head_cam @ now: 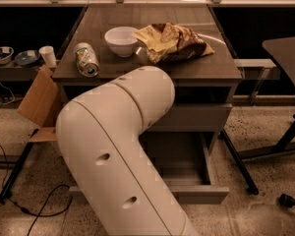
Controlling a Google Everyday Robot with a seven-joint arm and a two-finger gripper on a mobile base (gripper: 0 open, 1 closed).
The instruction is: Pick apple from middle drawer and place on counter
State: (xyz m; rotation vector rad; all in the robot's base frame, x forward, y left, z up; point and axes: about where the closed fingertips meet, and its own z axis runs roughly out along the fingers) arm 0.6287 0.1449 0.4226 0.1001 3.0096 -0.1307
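The middle drawer point(199, 194) is pulled out below the closed upper drawer front point(191, 117). The part of its grey inside that shows holds nothing. My white arm point(113, 146) fills the lower middle of the camera view and covers the drawer's left half. The apple is not in view. My gripper is not in view; it lies somewhere behind the arm's bend. The counter point(196, 65) is the dark wood-grain top of the cabinet.
On the counter stand a white bowl point(122, 40), a can on its side point(86, 59) and a crumpled chip bag point(174, 42). A cardboard box point(37, 102) leans at the cabinet's left. A dark table point(285, 48) stands at the right. Cables point(19, 200) lie on the floor at the left.
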